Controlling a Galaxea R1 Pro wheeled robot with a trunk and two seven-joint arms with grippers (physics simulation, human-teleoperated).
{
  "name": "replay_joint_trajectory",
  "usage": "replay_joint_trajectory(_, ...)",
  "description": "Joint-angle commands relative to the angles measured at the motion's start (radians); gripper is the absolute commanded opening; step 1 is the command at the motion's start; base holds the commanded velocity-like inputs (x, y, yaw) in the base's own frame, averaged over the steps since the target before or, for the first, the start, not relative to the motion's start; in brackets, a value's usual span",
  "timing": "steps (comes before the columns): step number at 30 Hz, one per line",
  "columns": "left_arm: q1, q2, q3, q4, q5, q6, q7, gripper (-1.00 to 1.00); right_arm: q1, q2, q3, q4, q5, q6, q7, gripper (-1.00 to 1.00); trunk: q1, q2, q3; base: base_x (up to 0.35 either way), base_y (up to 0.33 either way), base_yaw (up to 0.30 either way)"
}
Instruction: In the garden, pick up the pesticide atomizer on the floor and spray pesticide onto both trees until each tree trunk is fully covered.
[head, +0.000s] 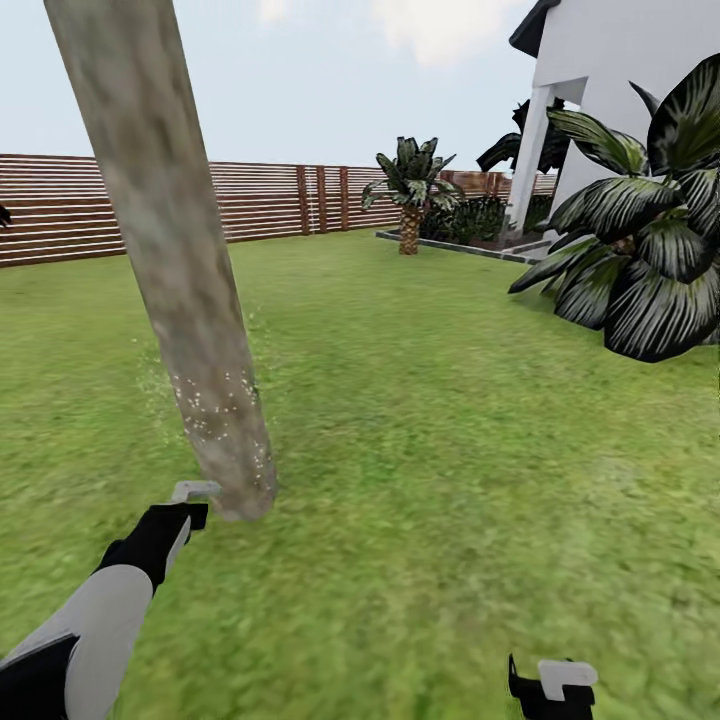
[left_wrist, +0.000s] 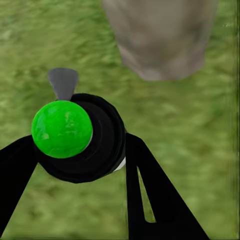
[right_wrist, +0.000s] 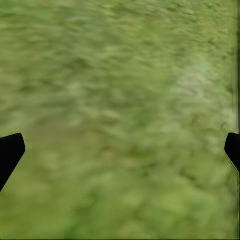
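Gripping the pesticide atomizer (left_wrist: 75, 135), the left hand (left_wrist: 82, 165) sits near the speck-dusted tree trunk (head: 215, 420). Grass lawn (head: 430, 450) stretches to a far wooden fence (head: 260, 200). The right hand (right_wrist: 120, 150) gapes wide, empty.

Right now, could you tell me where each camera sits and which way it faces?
Head: up high, looking down over lawn at trunk and fence; both arms show.
Left wrist: behind left tool gripping atomizer, facing the trunk base.
Right wrist: above grass, open right tool.
Head and left wrist share the trunk.
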Motion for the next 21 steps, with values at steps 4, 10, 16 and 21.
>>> replay_joint_trajectory(4,0.000,0.002,0.000,-0.001,-0.003,0.000,0.000,-1.00,0.000,0.000,0.000,0.000,0.000,0.000,0.000,1.00,0.000,0.000,0.000,0.112,-0.261,0.000)
replay_joint_trajectory(10,0.000,0.001,-0.002,0.000,-0.002,0.000,0.001,-1.00,0.000,0.000,0.000,0.000,0.000,0.000,0.000,1.00,0.000,0.000,0.000,0.169,-0.244,0.000)
replay_joint_trajectory(16,0.000,0.001,-0.002,0.000,-0.004,0.000,0.002,-1.00,0.000,0.000,0.000,0.000,0.000,0.000,0.000,1.00,0.000,0.000,0.000,0.159,-0.243,0.000)
replay_joint_trajectory(21,0.012,0.009,-0.001,-0.002,-0.007,0.001,0.005,-1.00,0.000,0.001,0.000,0.000,0.000,0.000,0.000,1.00,0.000,0.000,0.000,0.074,-0.256,0.191)
